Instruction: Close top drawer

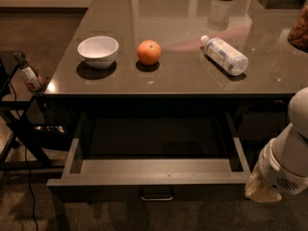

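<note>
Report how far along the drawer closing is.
Done: nothing visible yet; the top drawer stands pulled well out from under the table, its inside in view. In hand: the gripper sits low at the right, beside the drawer's front right corner; contact cannot be judged. Left: the whole push, until the front with its handle sits back under the table edge.

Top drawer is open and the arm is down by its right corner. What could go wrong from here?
1. The gripper hangs low beside the right end of the front of the top drawer, far from the central handle; a push there might skew the drawer and jam it.
2. A hard shove could jolt the table and set the bottle, lying on its side, or the orange rolling.
</note>
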